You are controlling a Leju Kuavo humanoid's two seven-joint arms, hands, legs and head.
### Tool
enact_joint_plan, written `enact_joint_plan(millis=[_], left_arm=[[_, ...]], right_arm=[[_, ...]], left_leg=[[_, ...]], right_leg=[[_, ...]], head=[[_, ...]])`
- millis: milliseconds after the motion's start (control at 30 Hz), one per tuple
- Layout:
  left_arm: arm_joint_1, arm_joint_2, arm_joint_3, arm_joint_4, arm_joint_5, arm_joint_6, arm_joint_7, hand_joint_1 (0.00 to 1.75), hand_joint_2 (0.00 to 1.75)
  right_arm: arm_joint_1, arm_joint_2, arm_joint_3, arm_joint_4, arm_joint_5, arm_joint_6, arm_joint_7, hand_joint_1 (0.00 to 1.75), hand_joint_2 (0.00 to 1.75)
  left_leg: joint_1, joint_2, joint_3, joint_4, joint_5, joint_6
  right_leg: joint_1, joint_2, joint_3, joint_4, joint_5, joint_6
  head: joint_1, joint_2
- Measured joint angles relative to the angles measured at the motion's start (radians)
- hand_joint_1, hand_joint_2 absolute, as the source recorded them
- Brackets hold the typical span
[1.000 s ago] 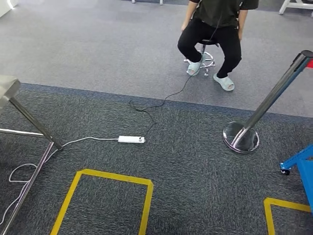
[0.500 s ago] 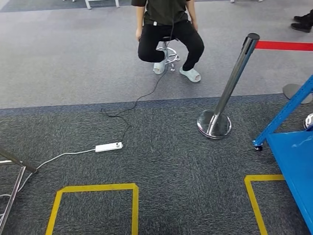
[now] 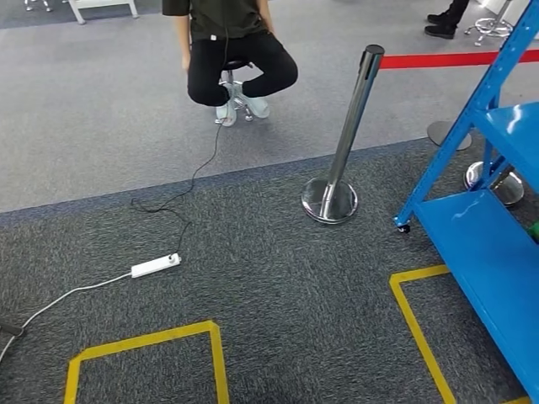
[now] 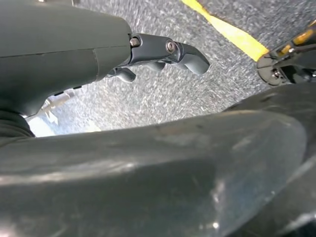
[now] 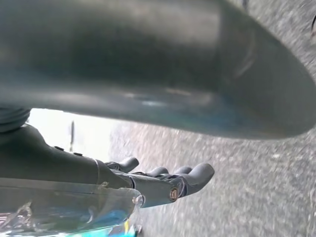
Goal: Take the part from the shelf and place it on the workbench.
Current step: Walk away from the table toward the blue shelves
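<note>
A blue metal shelf [image 3: 489, 252] on castors stands at the right of the head view, with a low board and a higher board [image 3: 518, 135]. A bit of something dark green [image 3: 532, 225] shows behind the low board at the picture's edge; I cannot tell what it is. My left hand [image 4: 156, 52] hangs over the carpet with its fingers stretched out and nothing in them. My right hand [image 5: 168, 185] hangs the same way, fingers straight and empty.
A chrome stanchion [image 3: 337, 143] with a red belt [image 3: 445, 61] stands left of the shelf. A person [image 3: 229, 42] sits on a stool beyond it. A white power strip [image 3: 156, 265] and its cables lie on the carpet. Yellow tape squares [image 3: 146, 345] [image 3: 413, 316] mark the floor.
The whole picture has slid left, so the camera has turned right. More of the blue shelf is now in the picture, and the steel table legs at the left have gone out of it.
</note>
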Motion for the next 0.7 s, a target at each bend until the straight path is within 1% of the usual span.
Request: enact_joint_plan(millis=[33, 67, 100, 133, 167, 200, 233, 267, 300, 333, 367, 400, 433, 467, 500, 533, 567, 600, 633, 667, 700], left_arm=[[0.000, -0.001, 0.000, 0.000, 0.001, 0.000, 0.000, 0.00, 0.00], [-0.001, -0.002, 0.000, 0.000, 0.002, 0.001, 0.000, 0.00, 0.00], [-0.002, -0.004, 0.000, 0.000, 0.003, 0.002, -0.001, 0.00, 0.00], [-0.004, -0.005, 0.000, 0.000, 0.005, 0.002, -0.002, 0.00, 0.00], [-0.007, -0.007, 0.000, 0.000, 0.006, 0.002, -0.003, 0.00, 0.00], [-0.008, -0.009, 0.000, 0.000, 0.007, 0.003, -0.004, 0.00, 0.00], [-0.009, -0.012, 0.000, -0.001, 0.007, 0.003, -0.006, 0.00, 0.00], [-0.007, -0.015, 0.000, -0.001, 0.007, 0.004, -0.008, 0.00, 0.00], [-0.005, -0.017, 0.000, -0.001, 0.008, 0.005, -0.009, 0.00, 0.00], [-0.002, -0.018, 0.000, -0.002, 0.009, 0.006, -0.011, 0.00, 0.00], [0.001, -0.019, 0.000, -0.002, 0.010, 0.006, -0.011, 0.00, 0.00], [0.003, -0.020, 0.000, -0.002, 0.011, 0.007, -0.012, 0.00, 0.00], [0.004, -0.020, 0.000, -0.002, 0.012, 0.008, -0.013, 0.00, 0.00], [0.005, -0.021, 0.000, -0.002, 0.014, 0.009, -0.014, 0.00, 0.00], [0.005, -0.022, 0.000, -0.002, 0.015, 0.010, -0.016, 0.00, 0.00], [0.005, -0.023, 0.000, -0.002, 0.016, 0.011, -0.017, 0.00, 0.00], [0.005, -0.024, 0.000, -0.002, 0.017, 0.011, -0.019, 0.00, 0.00], [0.005, -0.025, 0.000, -0.002, 0.017, 0.011, -0.020, 0.00, 0.00], [0.005, -0.025, 0.000, -0.002, 0.017, 0.011, -0.022, 0.00, 0.00], [0.004, -0.025, 0.000, -0.002, 0.018, 0.011, -0.024, 0.00, 0.00], [0.004, -0.024, 0.000, -0.002, 0.018, 0.010, -0.026, 0.00, 0.00]], right_arm=[[-0.002, 0.000, -0.001, 0.000, -0.010, 0.003, -0.004, 0.00, 0.00], [-0.004, 0.000, -0.004, 0.000, -0.019, 0.006, -0.008, 0.00, 0.00], [-0.004, 0.000, -0.007, 0.000, -0.026, 0.010, -0.011, 0.00, 0.00], [-0.004, 0.000, -0.011, 0.000, -0.032, 0.014, -0.014, 0.00, 0.00], [-0.002, 0.000, -0.017, 0.000, -0.036, 0.018, -0.019, 0.00, 0.00], [-0.001, 0.000, -0.021, 0.000, -0.036, 0.022, -0.025, 0.00, 0.00], [-0.001, -0.001, -0.024, 0.000, -0.033, 0.025, -0.033, 0.00, 0.00], [-0.002, -0.001, -0.025, 0.000, -0.027, 0.026, -0.042, 0.00, 0.00], [-0.004, -0.002, -0.026, 0.000, -0.024, 0.023, -0.050, 0.00, 0.00], [-0.005, -0.002, -0.026, 0.000, -0.024, 0.020, -0.059, 0.00, 0.00], [-0.005, -0.002, -0.027, 0.000, -0.028, 0.015, -0.065, 0.00, 0.00], [-0.005, -0.002, -0.029, 0.000, -0.033, 0.011, -0.068, 0.00, 0.00], [-0.004, -0.002, -0.032, 0.000, -0.036, 0.009, -0.067, 0.00, 0.00], [-0.004, -0.002, -0.035, 0.000, -0.038, 0.008, -0.064, 0.00, 0.00], [-0.004, -0.002, -0.038, 0.000, -0.039, 0.007, -0.062, 0.00, 0.00], [-0.005, -0.003, -0.041, 0.000, -0.040, 0.006, -0.060, 0.00, 0.00], [-0.006, -0.003, -0.044, 0.000, -0.042, 0.004, -0.059, 0.00, 0.00], [-0.006, -0.004, -0.047, 0.000, -0.047, 0.001, -0.058, 0.00, 0.00], [-0.005, -0.004, -0.052, 0.000, -0.054, -0.001, -0.056, 0.00, 0.00], [-0.001, -0.004, -0.059, 0.000, -0.062, -0.004, -0.055, 0.00, 0.00], [0.002, -0.004, -0.066, 0.000, -0.070, -0.005, -0.054, 0.00, 0.00]], left_leg=[[-0.003, 0.011, 0.004, 0.001, -0.004, -0.005], [-0.005, 0.020, 0.007, 0.001, -0.007, -0.010], [-0.007, 0.030, 0.010, 0.000, -0.008, -0.015], [-0.006, 0.040, 0.013, -0.002, -0.008, -0.020], [-0.004, 0.039, 0.015, -0.002, -0.011, -0.026], [-0.001, 0.022, 0.011, 0.008, -0.022, -0.032], [0.001, -0.004, -0.001, 0.036, -0.042, -0.037], [0.003, -0.035, -0.023, 0.085, -0.072, -0.040], [0.004, -0.059, -0.056, 0.151, -0.105, -0.041], [0.004, -0.070, -0.090, 0.218, -0.131, -0.041], [0.004, -0.075, -0.117, 0.264, -0.141, -0.041], [0.005, -0.077, -0.128, 0.277, -0.130, -0.041], [0.006, -0.081, -0.122, 0.253, -0.101, -0.040], [0.007, -0.087, -0.103, 0.205, -0.065, -0.039], [0.013, -0.113, -0.076, 0.142, -0.029, -0.040], [0.018, -0.143, -0.051, 0.082, -0.007, -0.041], [0.022, -0.168, -0.033, 0.041, 0.004, -0.041], [0.024, -0.187, -0.023, 0.016, 0.007, -0.039], [0.022, -0.182, -0.021, 0.009, 0.005, -0.033], [0.020, -0.169, -0.020, 0.008, 0.007, -0.026], [0.018, -0.155, -0.019, 0.006, 0.009, -0.017]], right_leg=[[0.001, -0.018, 0.029, -0.051, 0.016, -0.005], [0.003, -0.030, 0.044, -0.078, 0.023, -0.010], [0.006, -0.027, 0.045, -0.085, 0.023, -0.016], [0.007, -0.014, 0.044, -0.087, 0.025, -0.023], [0.006, -0.002, 0.042, -0.090, 0.027, -0.029], [0.005, 0.010, 0.042, -0.093, 0.030, -0.035], [0.002, 0.021, 0.043, -0.097, 0.033, -0.041], [0.000, 0.034, 0.043, -0.099, 0.036, -0.045], [0.000, 0.047, 0.042, -0.100, 0.037, -0.048], [0.001, 0.062, 0.041, -0.100, 0.038, -0.049], [0.001, 0.078, 0.041, -0.100, 0.038, -0.050], [0.001, 0.095, 0.041, -0.100, 0.039, -0.050], [0.000, 0.111, 0.041, -0.099, 0.039, -0.049], [-0.001, 0.125, 0.042, -0.099, 0.040, -0.047], [-0.003, 0.140, 0.042, -0.099, 0.041, -0.043], [-0.002, 0.155, 0.038, -0.096, 0.042, -0.038], [-0.003, 0.168, 0.034, -0.094, 0.043, -0.031], [-0.004, 0.182, 0.029, -0.094, 0.045, -0.023], [-0.006, 0.196, 0.023, -0.096, 0.048, -0.015], [-0.009, 0.201, 0.019, -0.099, 0.050, -0.008], [-0.009, 0.184, 0.013, -0.092, 0.046, -0.004]], head=[[-0.001, 0.000], [-0.002, 0.000], [-0.004, 0.000], [-0.005, 0.000], [-0.006, 0.000], [-0.006, 0.000], [-0.008, 0.000], [-0.009, 0.000], [-0.010, 0.000], [-0.011, 0.000], [-0.011, 0.000], [-0.011, 0.000], [-0.011, 0.000], [-0.011, 0.000], [-0.011, 0.000], [-0.011, 0.000], [-0.010, 0.000], [-0.010, 0.000], [-0.010, 0.000], [-0.011, 0.000], [-0.010, 0.000]])
